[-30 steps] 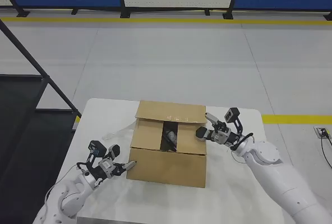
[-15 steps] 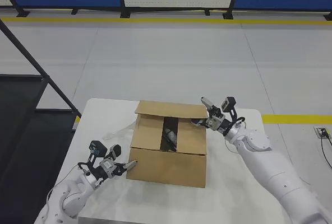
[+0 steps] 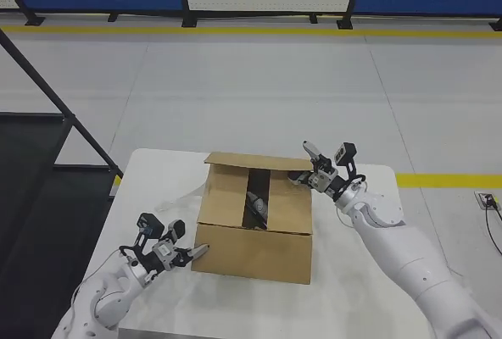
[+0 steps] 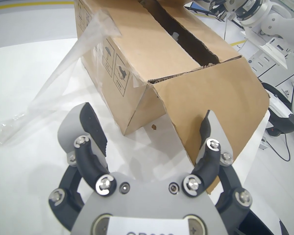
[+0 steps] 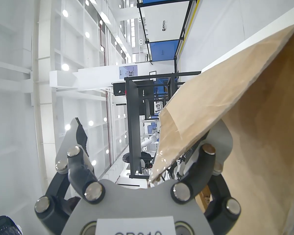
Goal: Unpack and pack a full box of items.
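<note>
A brown cardboard box [image 3: 251, 246] stands mid-table, its top flaps parted along a dark slot where a grey item [image 3: 258, 208] lies inside. My left gripper [image 3: 192, 252] is open low at the box's near left corner; in the left wrist view the left gripper [image 4: 149, 128] has one fingertip [image 4: 207, 125] beside the box's [image 4: 147, 50] hanging front flap [image 4: 218, 113]. My right gripper [image 3: 306, 165] is open at the right end of the far flap [image 3: 255, 160], which stands tilted up. The flap's corner [image 5: 186, 128] lies between the fingers of the right gripper [image 5: 149, 135].
A strip of clear plastic tape [image 3: 176, 201] trails from the box's left side onto the white table [image 3: 158, 182]; it also appears as a tape strip [image 4: 71, 59]. A black frame [image 3: 30, 169] stands off the table's left edge.
My right gripper rose from the box's right side to the far flap's right end, and that flap swung from leaning inward to standing up. The left arm barely moved.
</note>
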Motion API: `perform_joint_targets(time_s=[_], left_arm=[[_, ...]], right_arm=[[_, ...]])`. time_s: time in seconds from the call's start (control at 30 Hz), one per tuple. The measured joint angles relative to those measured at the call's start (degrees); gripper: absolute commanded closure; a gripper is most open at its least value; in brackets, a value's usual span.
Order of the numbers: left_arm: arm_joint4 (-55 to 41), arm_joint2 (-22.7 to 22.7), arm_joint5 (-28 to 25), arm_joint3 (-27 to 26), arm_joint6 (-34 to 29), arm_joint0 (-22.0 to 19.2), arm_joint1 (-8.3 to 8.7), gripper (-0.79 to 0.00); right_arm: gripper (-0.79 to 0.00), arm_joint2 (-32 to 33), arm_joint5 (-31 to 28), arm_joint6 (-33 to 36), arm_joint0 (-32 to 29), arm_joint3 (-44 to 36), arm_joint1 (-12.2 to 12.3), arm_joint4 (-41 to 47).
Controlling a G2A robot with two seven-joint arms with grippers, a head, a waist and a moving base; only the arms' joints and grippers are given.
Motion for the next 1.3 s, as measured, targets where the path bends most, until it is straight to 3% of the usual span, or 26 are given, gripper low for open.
perform_joint_targets(time_s=[0.23, 0.43, 0.67, 1.3], left_arm=[[-0.31, 0.72, 0.13, 0.34, 0.05, -0.51, 0.06, -0.785], [-0.2, 1.7, 0.3, 0.32, -0.51, -1.01, 0.09, -0.785], [-0.82, 1.78, 0.77, 0.17, 0.84, -0.55, 0.18, -0.785], [-1.12, 2.23, 0.72, -0.24, 1.22, -0.12, 0.54, -0.785]], right_arm=[[-0.785, 0.45, 0.13, -0.34, -0.84, -1.02, 0.01, 0.11], [-0.785, 1.6, 0.51, -6.51, -1.04, -3.18, -1.05, -0.62], [-0.785, 0.68, 1.46, -16.43, 2.07, 0.08, -3.77, -3.28], [-0.785, -1.31, 1.33, -25.22, 10.09, 15.14, -11.43, -7.2]])
